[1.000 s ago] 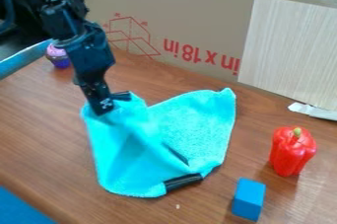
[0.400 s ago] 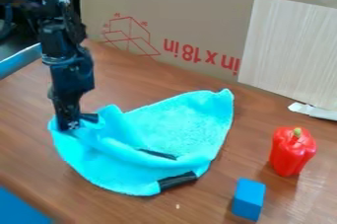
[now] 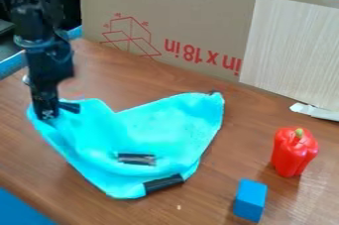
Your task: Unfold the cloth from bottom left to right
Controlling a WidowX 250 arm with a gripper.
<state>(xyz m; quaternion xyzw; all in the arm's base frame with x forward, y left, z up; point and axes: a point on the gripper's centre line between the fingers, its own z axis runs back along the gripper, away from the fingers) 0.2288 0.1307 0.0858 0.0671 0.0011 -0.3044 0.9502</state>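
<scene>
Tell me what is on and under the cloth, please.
Two dark patches show on the cloth; the gripper holds one corner. What lies under it is covered.

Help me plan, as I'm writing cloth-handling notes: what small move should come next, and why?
I'd probably draw the hand slightly toward the picture's left edge. It holds the cloth by its left end, and the cloth's upper edge sags between there and its right corner, so gentle tension may spread it.
</scene>
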